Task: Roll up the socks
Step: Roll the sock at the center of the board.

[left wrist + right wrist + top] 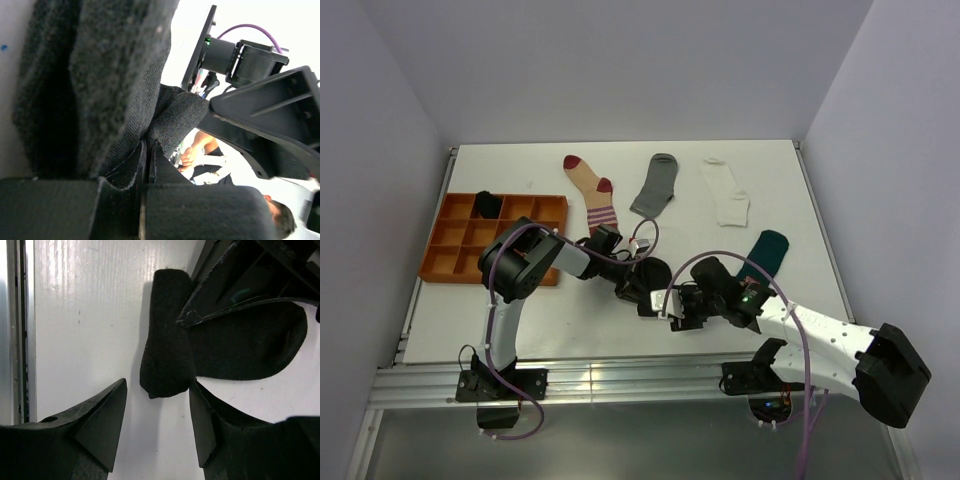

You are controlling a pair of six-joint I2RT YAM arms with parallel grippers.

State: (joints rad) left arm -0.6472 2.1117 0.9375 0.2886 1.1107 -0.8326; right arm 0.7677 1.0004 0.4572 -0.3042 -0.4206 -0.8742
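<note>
Right hand (158,390) released, jaws wide, tips either side of rolled end of black sock (167,350), near middle of surface (570,320). Left hand (148,150) clenched on same sock's fabric. Farther right: teal sock (767,252), flat. Far edge: striped sock (592,195), grey sock (655,185), white sock (727,192).

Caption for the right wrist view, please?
Open right gripper hovers at the rolled end of a black sock pinched by the left gripper.

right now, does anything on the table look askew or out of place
Nothing spilled or damaged. The black sock mid-table is only half rolled: one end a roll, the other end flat, with the jaws of the left gripper shut on it.
</note>
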